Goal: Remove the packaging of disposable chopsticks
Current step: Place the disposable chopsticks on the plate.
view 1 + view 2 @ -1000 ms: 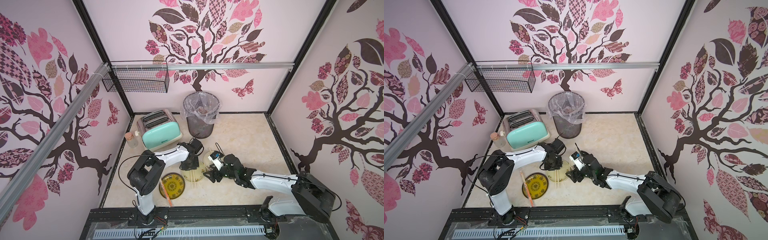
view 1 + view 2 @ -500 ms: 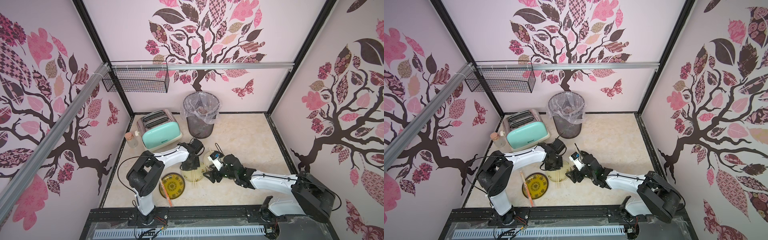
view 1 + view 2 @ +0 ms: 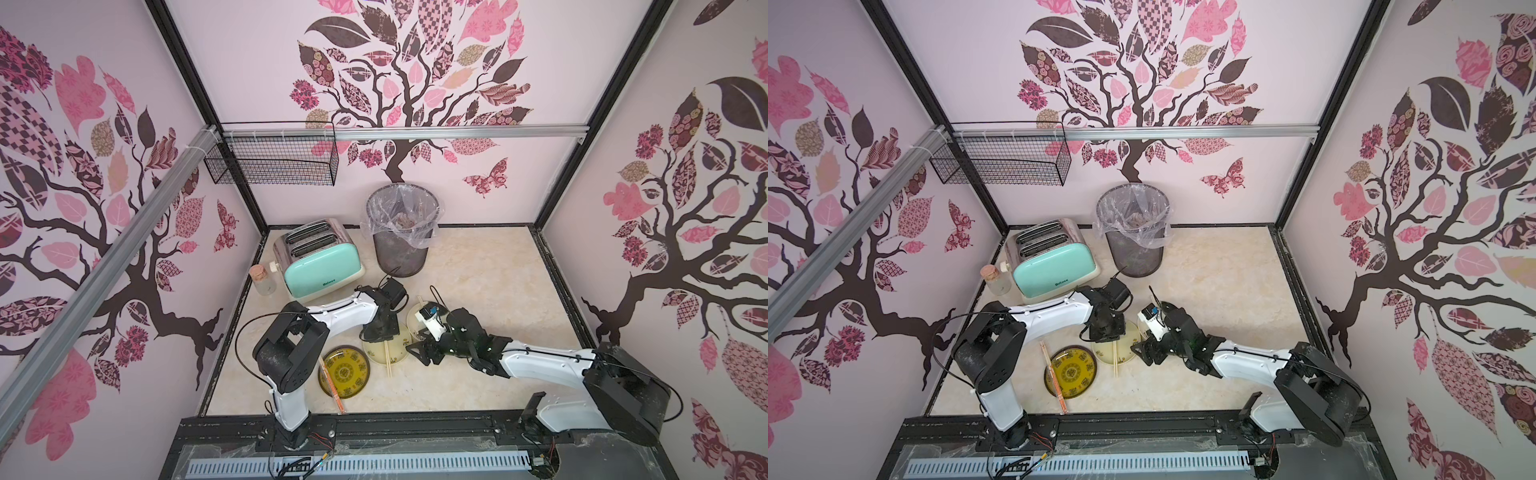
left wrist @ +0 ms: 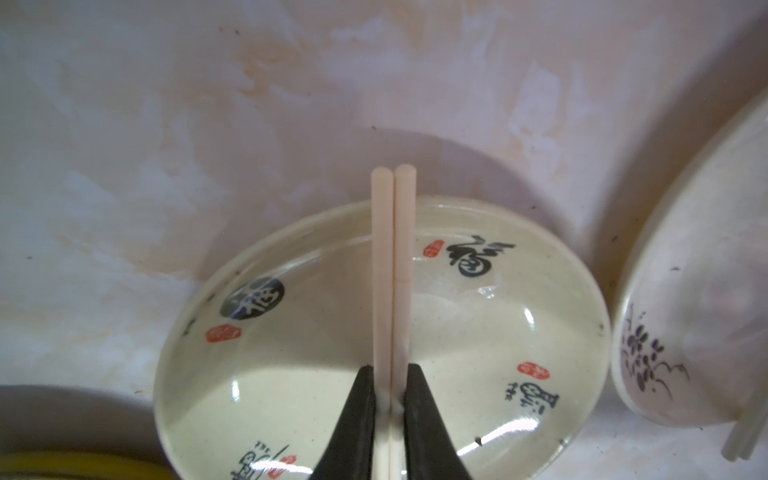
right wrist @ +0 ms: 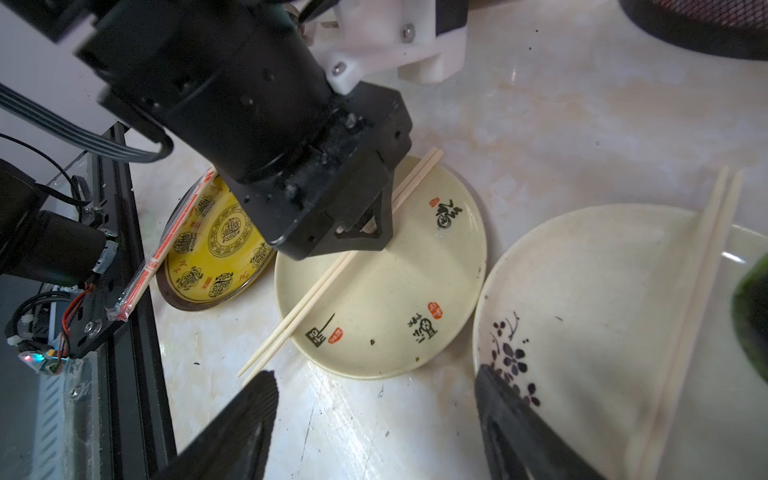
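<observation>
On the marbled surface [image 3: 478, 282] in front of you, three plates are sitting side by side. The left tool [image 4: 391, 374] is reaching down over the cream plate [image 4: 519, 332]. Its jaws are pressing in on both sides of a bare pair of chopsticks [image 4: 392, 257] that is lying across that plate, both ends overhanging the rim. The right tool [image 5: 376, 380] is hovering low over the surface between the cream plate and the white flowered plate [image 5: 582, 291], jaws spread wide and gripping nothing. A second bare pair [image 5: 702, 270] is resting across the white plate. The orange-red sleeve [image 5: 160, 253], pale sticks showing inside, is lying along the edge of the yellow plate [image 5: 216, 266], near the left arm's base. In both top views, both arms are standing much where they were a second ago.
</observation>
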Controlling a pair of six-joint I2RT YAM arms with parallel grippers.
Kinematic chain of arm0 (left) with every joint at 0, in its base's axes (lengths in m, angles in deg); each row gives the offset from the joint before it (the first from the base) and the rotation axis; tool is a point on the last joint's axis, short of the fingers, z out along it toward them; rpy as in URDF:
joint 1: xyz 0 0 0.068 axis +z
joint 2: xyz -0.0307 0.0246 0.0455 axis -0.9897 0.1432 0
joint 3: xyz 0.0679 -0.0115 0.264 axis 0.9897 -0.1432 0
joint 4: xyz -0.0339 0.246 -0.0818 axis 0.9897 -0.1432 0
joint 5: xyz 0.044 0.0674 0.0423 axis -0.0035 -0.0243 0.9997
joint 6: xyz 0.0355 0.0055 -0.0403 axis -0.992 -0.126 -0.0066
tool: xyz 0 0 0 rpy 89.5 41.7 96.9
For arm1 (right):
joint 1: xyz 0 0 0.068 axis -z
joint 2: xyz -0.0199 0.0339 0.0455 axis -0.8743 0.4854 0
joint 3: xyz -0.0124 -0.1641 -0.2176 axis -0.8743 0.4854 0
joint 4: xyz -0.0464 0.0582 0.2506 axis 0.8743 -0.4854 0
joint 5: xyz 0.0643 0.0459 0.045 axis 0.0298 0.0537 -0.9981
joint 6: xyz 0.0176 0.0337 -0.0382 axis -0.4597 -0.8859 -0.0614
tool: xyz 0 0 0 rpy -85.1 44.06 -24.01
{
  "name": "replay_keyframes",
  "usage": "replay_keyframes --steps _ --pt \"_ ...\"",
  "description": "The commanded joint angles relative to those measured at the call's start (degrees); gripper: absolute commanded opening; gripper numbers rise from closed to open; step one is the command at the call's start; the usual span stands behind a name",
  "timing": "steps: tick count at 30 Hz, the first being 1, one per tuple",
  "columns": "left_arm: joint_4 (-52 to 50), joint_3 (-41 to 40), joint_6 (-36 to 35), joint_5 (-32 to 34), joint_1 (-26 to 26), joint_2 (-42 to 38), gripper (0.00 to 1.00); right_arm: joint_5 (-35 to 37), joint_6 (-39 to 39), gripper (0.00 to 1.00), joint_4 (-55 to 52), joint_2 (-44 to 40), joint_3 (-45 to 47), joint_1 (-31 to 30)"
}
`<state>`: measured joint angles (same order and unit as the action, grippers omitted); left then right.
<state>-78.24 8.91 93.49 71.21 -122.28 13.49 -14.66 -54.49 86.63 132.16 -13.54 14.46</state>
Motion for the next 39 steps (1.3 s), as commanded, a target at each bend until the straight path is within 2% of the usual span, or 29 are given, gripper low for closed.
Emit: replay_keyframes --steps 1,13,21,31,39 --pt "0.6 -0.4 0.3 0.1 -0.2 -1.6 0.16 0.3 0.8 0.77 -1.0 0.5 -1.7 -0.5" --pt "-0.2 -0.3 0.3 0.7 -0.2 -2.4 0.23 -0.4 0.8 0.77 -1.0 0.5 -1.7 -0.5" --pt "-2.4 -0.3 0.1 2.0 -0.2 -4.2 0.23 -0.7 0.9 0.76 -0.7 -0.1 -1.4 -0.6" --pt "-9.9 -2.6 -0.6 6.3 1.0 -14.0 0.24 -2.6 1.0 0.75 0.3 -0.5 -1.0 -0.9" --pt "-17.6 -9.9 -2.6 6.1 8.2 -25.0 0.28 -4.5 1.7 0.74 2.0 -1.3 -0.3 -2.2"
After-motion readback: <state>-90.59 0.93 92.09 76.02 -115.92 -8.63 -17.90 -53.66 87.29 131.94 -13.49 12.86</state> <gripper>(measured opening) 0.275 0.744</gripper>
